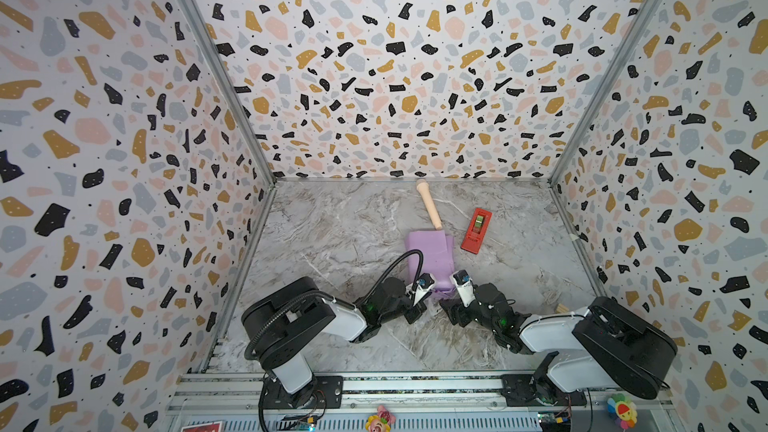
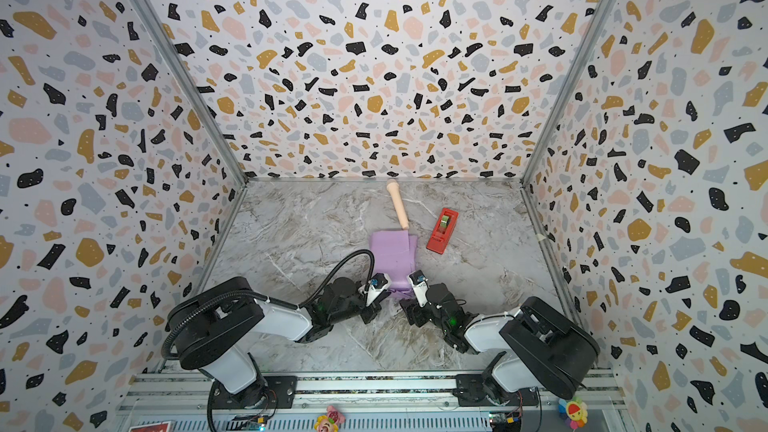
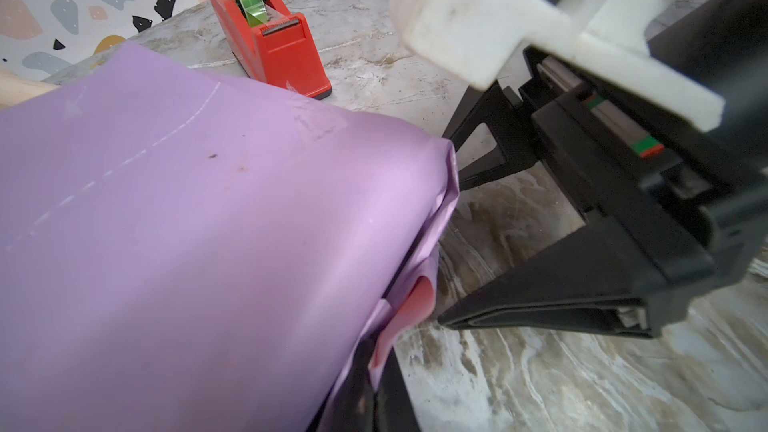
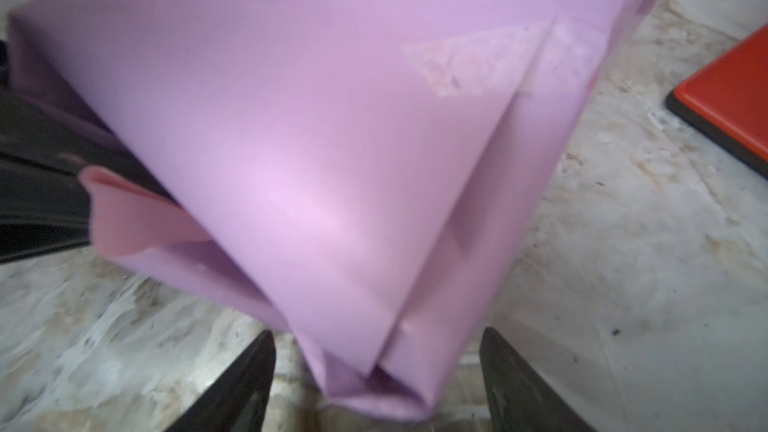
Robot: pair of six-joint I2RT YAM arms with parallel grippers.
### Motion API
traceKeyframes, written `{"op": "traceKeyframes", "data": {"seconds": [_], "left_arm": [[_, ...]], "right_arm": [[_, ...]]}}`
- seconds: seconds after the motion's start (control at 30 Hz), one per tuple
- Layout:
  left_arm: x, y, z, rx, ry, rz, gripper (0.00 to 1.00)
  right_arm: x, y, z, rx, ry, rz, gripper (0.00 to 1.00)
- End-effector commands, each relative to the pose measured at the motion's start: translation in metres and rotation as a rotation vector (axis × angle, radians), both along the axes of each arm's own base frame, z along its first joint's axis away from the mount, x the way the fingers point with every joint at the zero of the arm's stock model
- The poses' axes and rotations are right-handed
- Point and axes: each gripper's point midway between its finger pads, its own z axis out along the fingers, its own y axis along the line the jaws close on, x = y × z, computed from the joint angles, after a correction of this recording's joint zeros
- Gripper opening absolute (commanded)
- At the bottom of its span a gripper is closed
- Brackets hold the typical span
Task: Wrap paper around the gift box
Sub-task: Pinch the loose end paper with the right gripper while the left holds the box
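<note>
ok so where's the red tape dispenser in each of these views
In a top view: red tape dispenser right of centre, just right of the paper.
In a top view: red tape dispenser again just right of the paper.
Left wrist: whole red tape dispenser, beyond the paper.
Right wrist: only a corner of the red tape dispenser, cut by the frame, past the paper.
Shared landmark: the lilac paper.

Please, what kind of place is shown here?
Probably a robot test booth: two arms bolted to a metal rail, and patterned walls enclosing a marble-look tabletop where the paper lies.
</note>
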Motion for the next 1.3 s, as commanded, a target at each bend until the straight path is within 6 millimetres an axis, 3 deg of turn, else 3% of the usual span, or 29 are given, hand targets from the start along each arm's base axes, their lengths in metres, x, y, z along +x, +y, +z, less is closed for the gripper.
{"op": "traceKeyframes", "data": {"seconds": [0.0, 0.43, 0.97, 1.1, 1.27], "left_arm": [[0.002, -0.004, 0.016, -0.046, -0.038, -0.014, 0.0], [0.002, -0.008, 0.016, -0.033, -0.022, -0.028, 0.01], [-0.004, 0.002, 0.037, -0.029, -0.03, -0.026, 0.31], [-0.006, 0.013, 0.051, -0.016, -0.106, -0.022, 0.41], [-0.003, 0.032, 0.071, 0.006, -0.291, 0.013, 0.62]], "right_arm": [[0.013, 0.007, 0.02, 0.044, -0.122, -0.007, 0.74], [0.02, 0.006, 0.015, 0.08, -0.159, -0.045, 0.63], [0.02, 0.006, 0.014, 0.11, -0.139, -0.065, 0.57], [0.021, 0.006, 0.014, 0.113, -0.135, -0.068, 0.56], [0.021, 0.006, 0.013, 0.119, -0.129, -0.074, 0.55]]}}
